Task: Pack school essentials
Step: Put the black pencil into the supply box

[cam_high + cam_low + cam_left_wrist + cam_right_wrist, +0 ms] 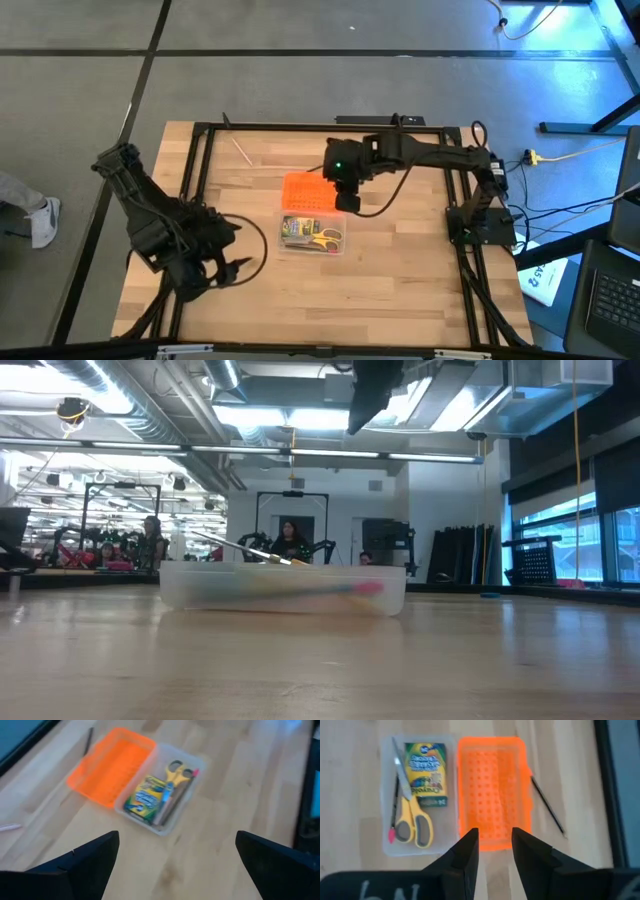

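Landmark: clear box lies near the middle of the table, long and shallow with see-through walls; its orange lid lies open flat, touching the box's far long side.
Crayon box: crayon box, green and yellow with printed lettering, lies flat inside the clear box, filling one end.
Scissors: yellow-handled scissors lie flat inside the clear box, beside the crayon box; the two yellow loops sit at the other end and the grey blades run alongside the crayon box.
Red-tipped pencil: a thin dark pencil with a pink-red end lies inside the clear box along its outer long wall, just beside the scissors.
Loose dark pencil: a second thin dark pencil lies on the bare table, on the far side of the lid from the clear box, slanted.
Pale stick: a thin pale stick lies on the table well beyond the lid, towards the far left corner.
Right gripper: right gripper hangs above the orange lid, just beside the clear box; jaws narrow, a gap between them, nothing held.
Left gripper: left gripper waits well apart from the clear box, near the table's left front; jaws spread wide, nothing between them.
Lid look: bright orange, translucent, with a grid of small dots.
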Available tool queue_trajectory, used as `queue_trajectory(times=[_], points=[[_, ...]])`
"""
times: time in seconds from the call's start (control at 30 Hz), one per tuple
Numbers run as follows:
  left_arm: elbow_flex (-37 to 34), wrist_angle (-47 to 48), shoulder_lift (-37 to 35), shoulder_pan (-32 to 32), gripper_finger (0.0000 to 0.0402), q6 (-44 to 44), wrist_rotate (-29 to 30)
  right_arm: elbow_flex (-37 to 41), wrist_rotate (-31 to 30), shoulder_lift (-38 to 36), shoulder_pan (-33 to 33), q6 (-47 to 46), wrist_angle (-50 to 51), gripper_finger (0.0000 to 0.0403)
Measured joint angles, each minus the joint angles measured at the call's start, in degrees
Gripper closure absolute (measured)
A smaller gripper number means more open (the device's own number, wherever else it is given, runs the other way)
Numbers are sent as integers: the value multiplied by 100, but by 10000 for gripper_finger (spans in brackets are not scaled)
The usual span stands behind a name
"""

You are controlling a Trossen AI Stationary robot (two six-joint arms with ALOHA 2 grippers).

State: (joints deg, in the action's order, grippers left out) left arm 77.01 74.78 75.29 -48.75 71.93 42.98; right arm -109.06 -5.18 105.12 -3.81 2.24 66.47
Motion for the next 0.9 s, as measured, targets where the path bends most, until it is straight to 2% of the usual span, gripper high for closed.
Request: queue_trajectory(times=[0.3,0.47,0.57,0.9], points=[[0,31,-45,888,8,-31,-311,526,164,22,-381,1201,-285,283],[0,324,-84,1332,8,-88,-499,551,976,22,-853,1285,-422,283],[-2,412,-218,1584,8,-400,-542,551,1230,22,-1142,1161,-411,283],[-2,229,-975,2401,8,-1823,-516,551,1347,22,-1626,1479,-432,283]])
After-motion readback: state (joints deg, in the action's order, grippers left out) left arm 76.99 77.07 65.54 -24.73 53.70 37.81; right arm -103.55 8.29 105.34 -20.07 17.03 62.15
